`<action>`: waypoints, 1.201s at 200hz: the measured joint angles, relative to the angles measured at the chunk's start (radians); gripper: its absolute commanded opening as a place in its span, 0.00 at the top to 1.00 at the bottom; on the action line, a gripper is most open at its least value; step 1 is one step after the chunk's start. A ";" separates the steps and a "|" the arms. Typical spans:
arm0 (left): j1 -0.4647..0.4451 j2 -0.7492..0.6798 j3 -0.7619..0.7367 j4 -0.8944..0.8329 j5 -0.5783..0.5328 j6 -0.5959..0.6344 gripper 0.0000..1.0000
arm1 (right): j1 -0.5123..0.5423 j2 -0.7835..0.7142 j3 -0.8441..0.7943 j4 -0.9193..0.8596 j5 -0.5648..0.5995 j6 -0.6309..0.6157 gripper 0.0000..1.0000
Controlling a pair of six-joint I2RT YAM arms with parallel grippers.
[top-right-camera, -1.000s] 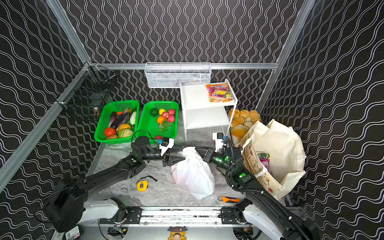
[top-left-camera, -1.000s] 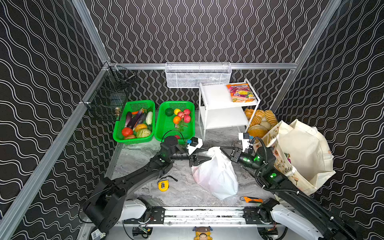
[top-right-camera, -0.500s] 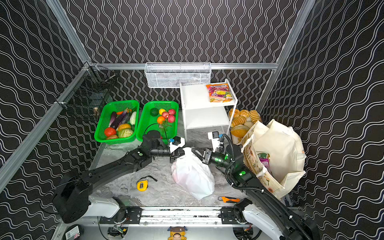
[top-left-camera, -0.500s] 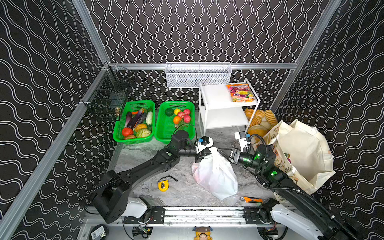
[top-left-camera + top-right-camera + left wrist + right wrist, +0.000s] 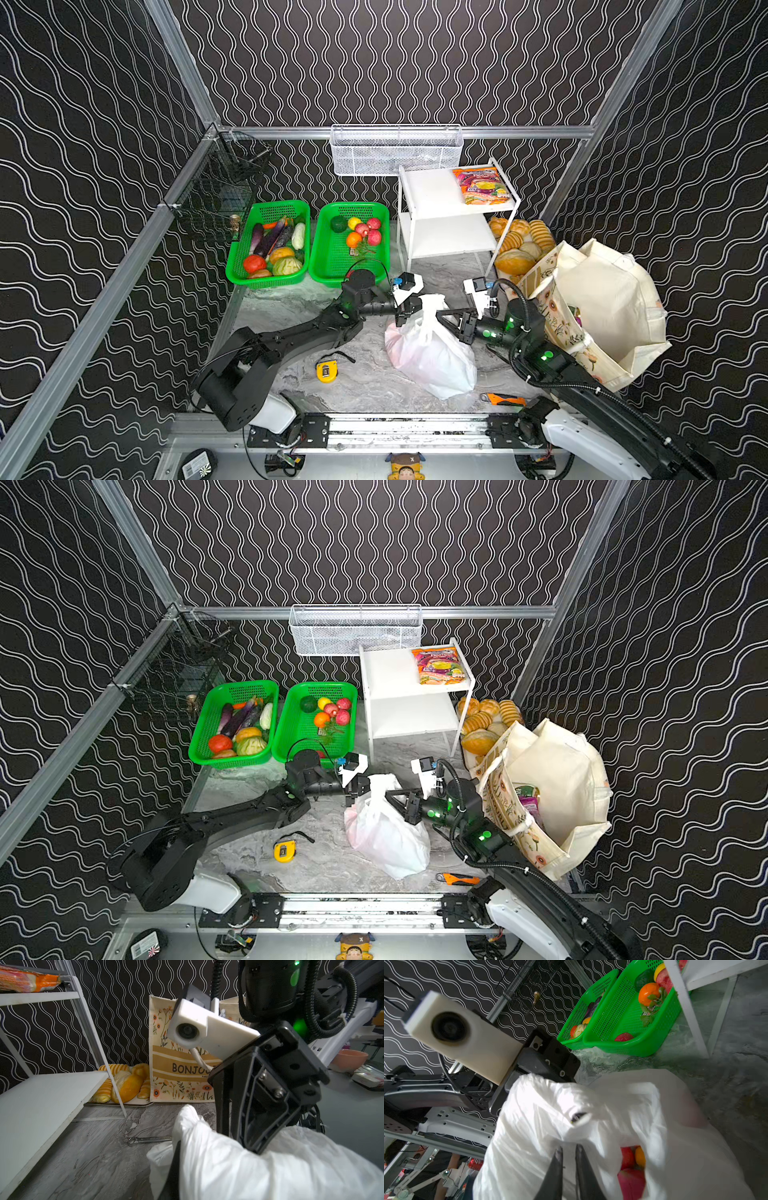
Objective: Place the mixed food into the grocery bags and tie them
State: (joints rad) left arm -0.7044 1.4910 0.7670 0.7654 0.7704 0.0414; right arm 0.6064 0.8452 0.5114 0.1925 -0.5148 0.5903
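Cutter (image 5: 503, 400), orange-handled, and yellow tape measure (image 5: 327, 371) lie nearest on the grey marbled tabletop (image 5: 365, 386). Mid-table slumps the white plastic bag (image 5: 428, 357), thin, crinkled and bulging; glossy red and orange toy fruits (image 5: 632, 1159) show through its mouth. At the bag's bunched handle top the left gripper (image 5: 411, 309) is clamped tight on the plastic. From the opposite side the right gripper (image 5: 569, 1148), slim black fingers nearly together, pinches a fold of the same film. Just beside the right arm stands the cream cloth tote (image 5: 602, 299), floral-printed, mouth open, with a purple packet (image 5: 531, 809) inside. Beyond: two green mesh baskets (image 5: 270, 283) of toy produce, bread loaves (image 5: 519, 245), a white two-tier shelf (image 5: 432, 195) bearing a flat snack packet (image 5: 482, 185), and a white wire basket (image 5: 395, 149) on the back rail.
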 measured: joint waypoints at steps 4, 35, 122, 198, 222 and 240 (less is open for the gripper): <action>-0.001 0.006 -0.003 0.019 0.000 -0.014 1.00 | 0.018 0.018 0.008 0.004 0.008 -0.005 0.87; -0.011 0.034 -0.014 0.123 0.007 -0.095 1.00 | 0.106 0.085 0.028 0.027 0.064 -0.030 0.83; -0.014 0.042 -0.055 0.240 0.006 -0.121 1.00 | 0.014 -0.228 0.019 -0.156 0.247 -0.018 0.59; -0.014 0.058 -0.050 0.272 0.019 -0.140 1.00 | -0.162 -0.076 0.004 -0.008 -0.053 0.379 0.61; -0.014 0.059 -0.046 0.271 0.019 -0.140 1.00 | -0.163 -0.050 -0.019 0.104 -0.108 0.485 0.61; -0.014 0.059 -0.045 0.271 0.019 -0.139 1.00 | -0.163 -0.045 -0.019 0.148 -0.134 0.528 0.61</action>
State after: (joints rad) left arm -0.7181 1.5501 0.7216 1.0363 0.7898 -0.0978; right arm 0.4431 0.8005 0.4923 0.3408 -0.6483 1.1183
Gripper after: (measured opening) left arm 0.050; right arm 0.393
